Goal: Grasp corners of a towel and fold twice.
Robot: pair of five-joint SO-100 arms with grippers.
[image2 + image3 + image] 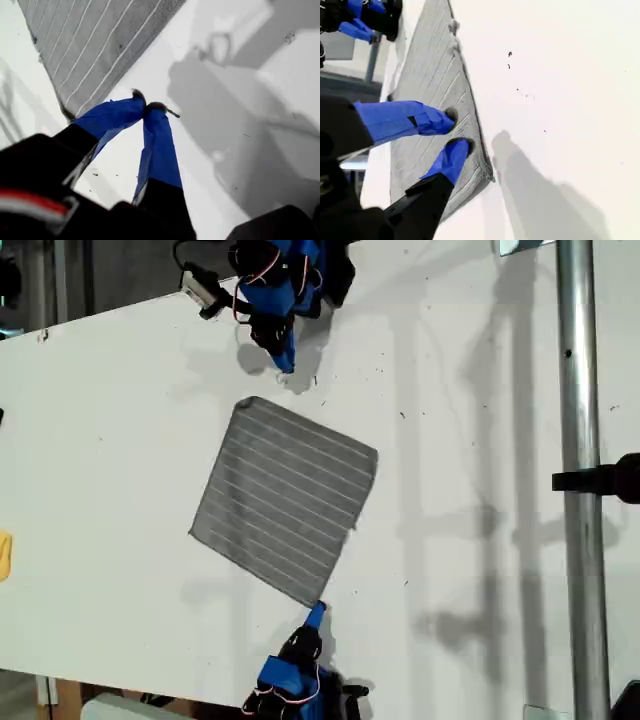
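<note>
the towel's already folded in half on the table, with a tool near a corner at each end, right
Not folded. The exterior view shows the towel spread flat as a full square, with no fold in it. The rest holds: my first tool is just off one corner, and my second tool is at the opposite corner.

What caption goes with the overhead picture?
A grey striped towel lies flat on the white table between my first gripper and my second gripper.

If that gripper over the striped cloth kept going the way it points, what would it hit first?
Probably the towel, near its corner; my second gripper points down onto it.
</note>
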